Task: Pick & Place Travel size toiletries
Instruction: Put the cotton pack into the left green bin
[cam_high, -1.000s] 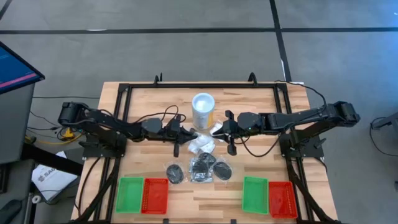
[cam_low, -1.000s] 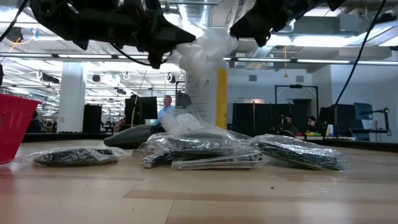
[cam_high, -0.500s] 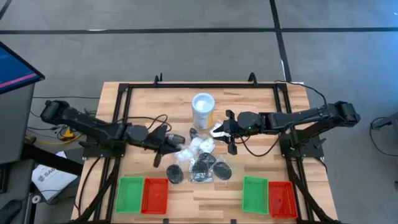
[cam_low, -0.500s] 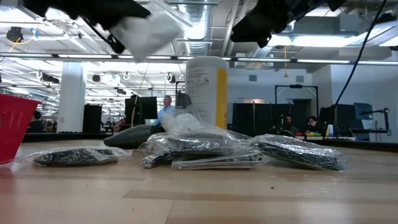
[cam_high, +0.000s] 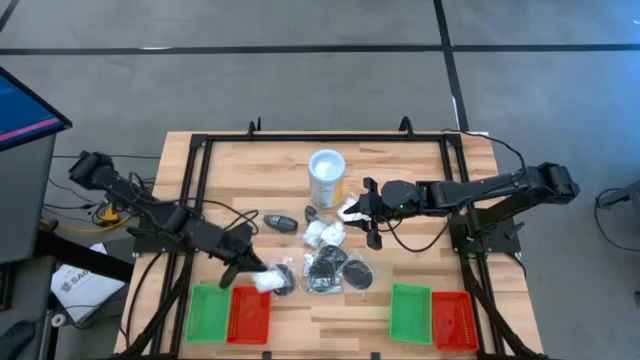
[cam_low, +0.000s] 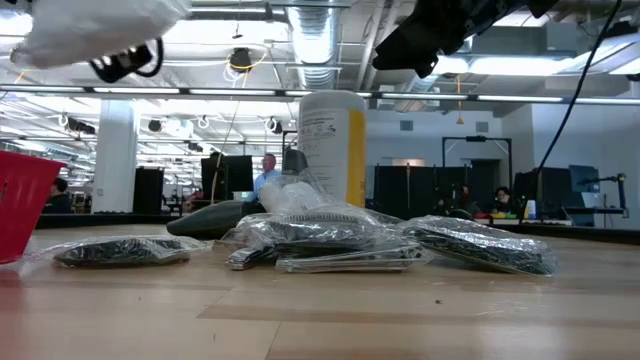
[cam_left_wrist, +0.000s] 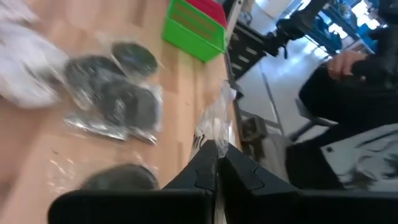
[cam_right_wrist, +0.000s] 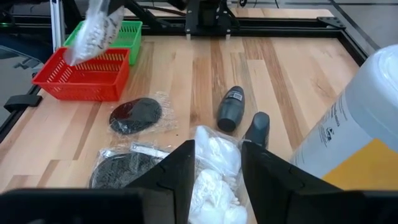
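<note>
My left gripper (cam_high: 249, 272) is shut on a white clear-wrapped packet (cam_high: 265, 281) and holds it over the far edge of the left red tray (cam_high: 250, 312). In the right wrist view that packet (cam_right_wrist: 93, 31) hangs above the red tray (cam_right_wrist: 81, 78). My right gripper (cam_high: 360, 212) stands open in the air beside the white tub (cam_high: 326, 175), above white packets (cam_right_wrist: 214, 165) that lie on the table. More toiletries lie in a pile (cam_high: 325, 268), with black round packets (cam_high: 358, 273) at its sides and dark grey oblong pieces (cam_high: 280, 221) farther back. My left gripper pinches the packet's clear wrap (cam_left_wrist: 215, 121) between its two shut fingers; a crumpled strip of wrap sticks out past the fingertips. The fingers slant downward toward the table's near edge. The packet (cam_low: 100, 25) is lifted clear of the table and tray.
A green tray (cam_high: 210, 312) stands left of the red one; a second green tray (cam_high: 410, 312) and red tray (cam_high: 453, 320) stand at the near right. The black frame rails (cam_high: 190, 200) run along the table's sides. People sit in the room beyond.
My left gripper has swung from beside the tub toward the table's near left, rolling as it went, and carried the white packet to above the left red tray. The packet hung between both grippers a second ago; it has come away with the left one.
</note>
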